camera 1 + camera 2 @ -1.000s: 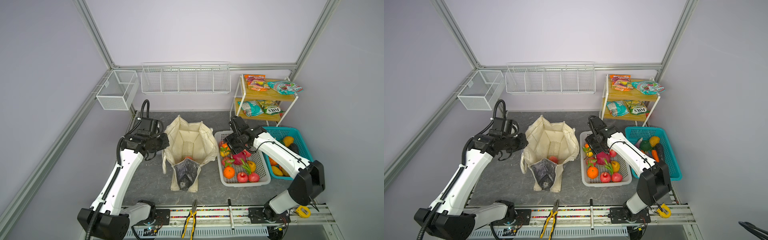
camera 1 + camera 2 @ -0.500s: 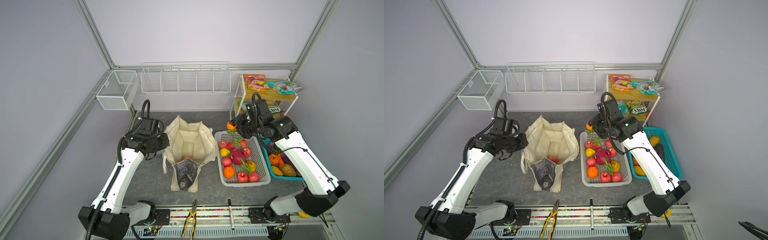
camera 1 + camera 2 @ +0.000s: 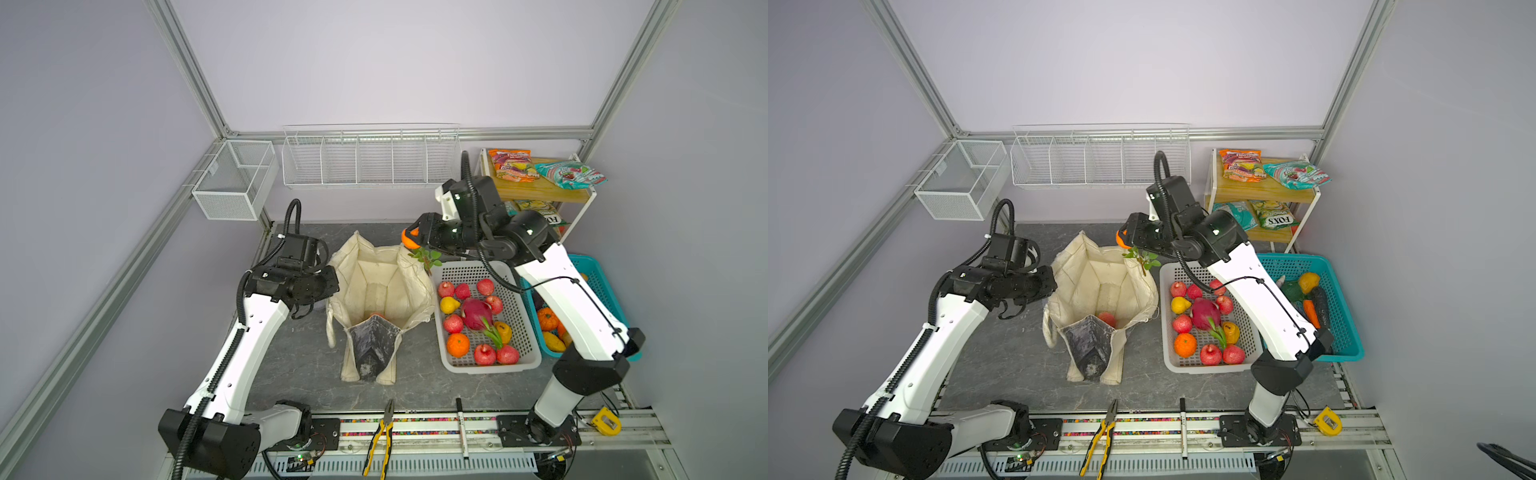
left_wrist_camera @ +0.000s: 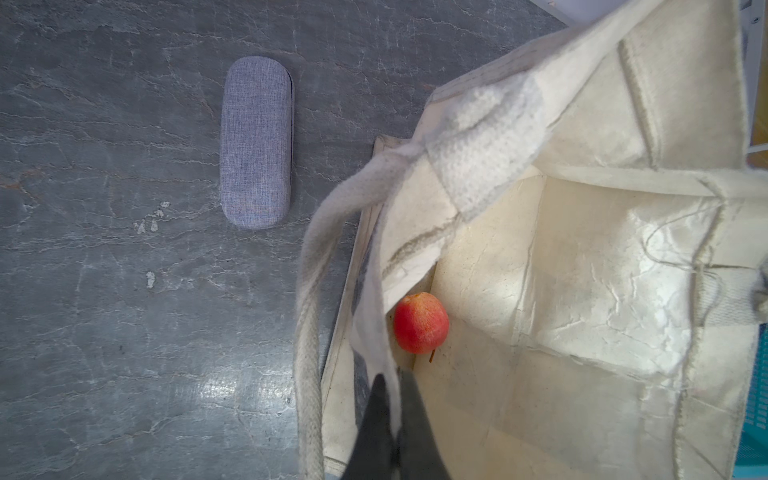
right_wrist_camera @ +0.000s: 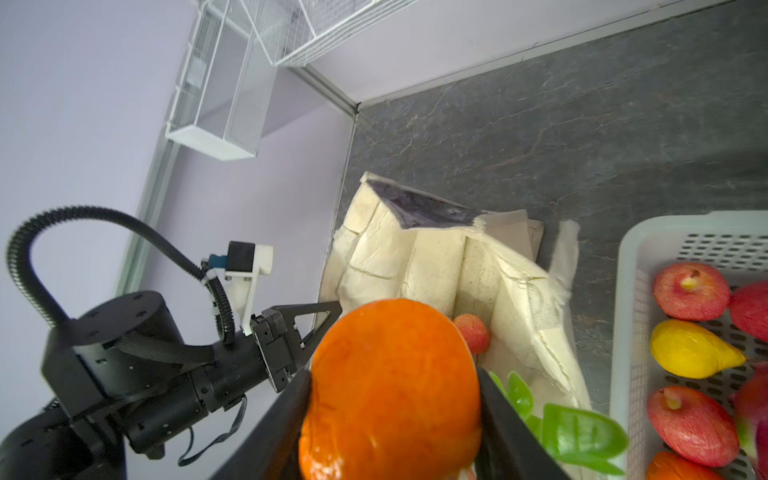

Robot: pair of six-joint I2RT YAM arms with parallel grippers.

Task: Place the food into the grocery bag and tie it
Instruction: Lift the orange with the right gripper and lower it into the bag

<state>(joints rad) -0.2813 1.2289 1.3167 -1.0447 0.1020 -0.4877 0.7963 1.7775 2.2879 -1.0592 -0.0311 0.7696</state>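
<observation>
The cream grocery bag stands open in the middle of the table in both top views. A red fruit lies on its floor. My left gripper is shut on the bag's left rim, pinching the cloth. My right gripper is shut on an orange fruit with green leaves, held above the bag's back right corner. More food fills the white basket right of the bag.
A teal basket with vegetables sits at the far right. Behind it a shelf carries snack packets. A grey fabric case lies on the table left of the bag. Pliers rest on the front rail.
My right gripper has risen out of the white basket with the orange fruit and carried it left to the bag's back right corner. The left arm has held still.
</observation>
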